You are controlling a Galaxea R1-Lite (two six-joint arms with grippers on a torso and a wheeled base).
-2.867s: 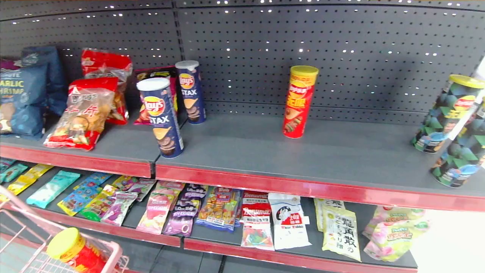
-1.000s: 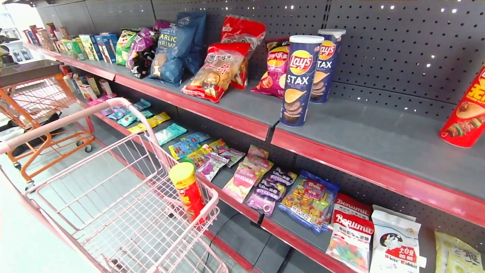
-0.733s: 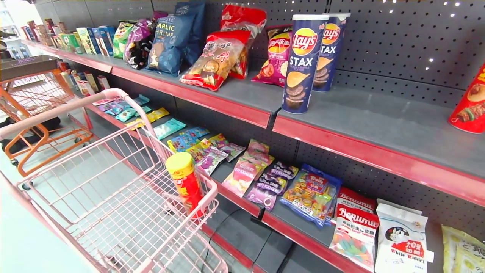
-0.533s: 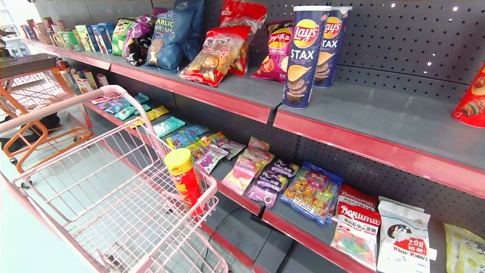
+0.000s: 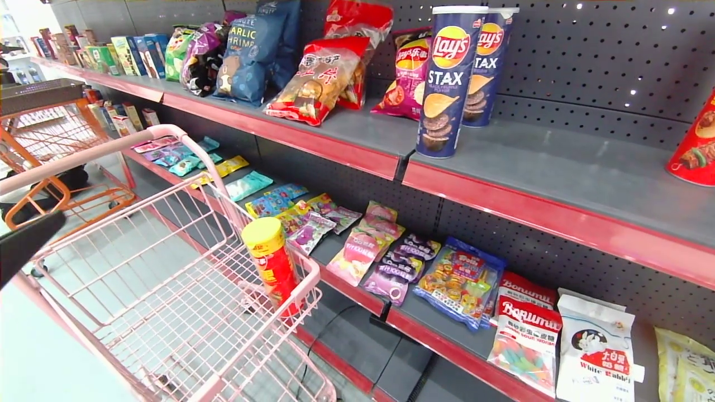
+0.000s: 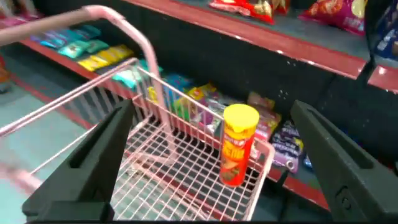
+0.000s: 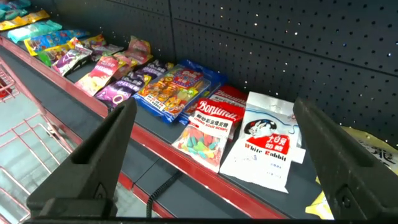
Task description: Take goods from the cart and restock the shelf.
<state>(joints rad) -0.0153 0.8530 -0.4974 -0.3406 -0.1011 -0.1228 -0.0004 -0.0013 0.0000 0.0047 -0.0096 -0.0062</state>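
A red chip can [image 5: 272,263] with a yellow lid stands upright in the near right corner of the pink wire cart [image 5: 167,290]. It is the cart's single item. In the left wrist view the same can [image 6: 238,152] stands ahead of my left gripper [image 6: 211,111], which is open, empty and well short of it. One dark finger [image 5: 25,245] of that gripper shows at the left edge of the head view, above the cart's rim. My right gripper [image 7: 214,106] is open and empty, facing the candy packets [image 7: 180,84] on the lower shelf. The upper shelf [image 5: 558,173] has bare grey boards.
Two blue chip cans [image 5: 447,78] stand on the upper shelf beside snack bags [image 5: 313,84]. Another red can [image 5: 695,151] is at the right edge. Candy packets [image 5: 458,282] cover the lower shelf. An orange cart [image 5: 61,151] stands behind the pink cart's handle [image 5: 111,148].
The head camera has swung from the shelf down and left to the cart. A finger of my left gripper has come into view at the left edge. The goods have not moved.
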